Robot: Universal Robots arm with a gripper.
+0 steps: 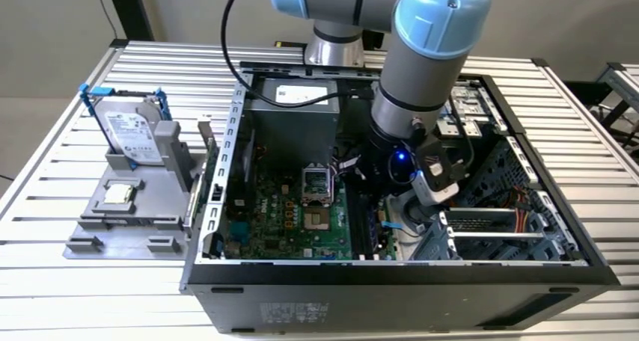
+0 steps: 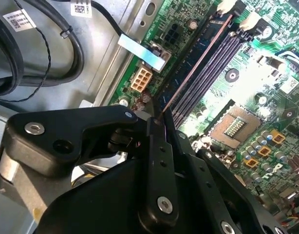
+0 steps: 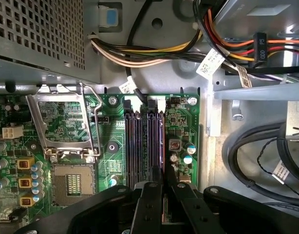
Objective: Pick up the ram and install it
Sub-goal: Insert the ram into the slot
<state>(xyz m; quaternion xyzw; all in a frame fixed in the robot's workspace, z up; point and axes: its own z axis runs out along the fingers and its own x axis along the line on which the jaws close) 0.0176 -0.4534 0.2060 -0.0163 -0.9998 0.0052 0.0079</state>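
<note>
- Exterior view first: we see the grey-and-blue robot arm (image 1: 420,79) reaching down into the open black computer case (image 1: 399,274), which lies on a white slatted table (image 1: 60,281).
- We find the black gripper (image 3: 161,183) low over the green motherboard (image 1: 289,214), right at the dark memory slots (image 3: 142,141).
- We see its jaws nearly closed, pinching the ram (image 2: 196,66), a thin flat stick seen edge-on as a reddish-brown line in the second wrist view.
- We note that the ram runs along the slot nearest the case wall and sits in or just above it; we cannot tell whether it is fully seated.
- We see the open square processor socket (image 3: 71,183) beside the slots.
- We also spot, on the exterior view's left, a grey holder (image 1: 130,206) with a silver hard drive in a blue bracket (image 1: 130,128) and a small square silver chip (image 1: 118,194).
</note>
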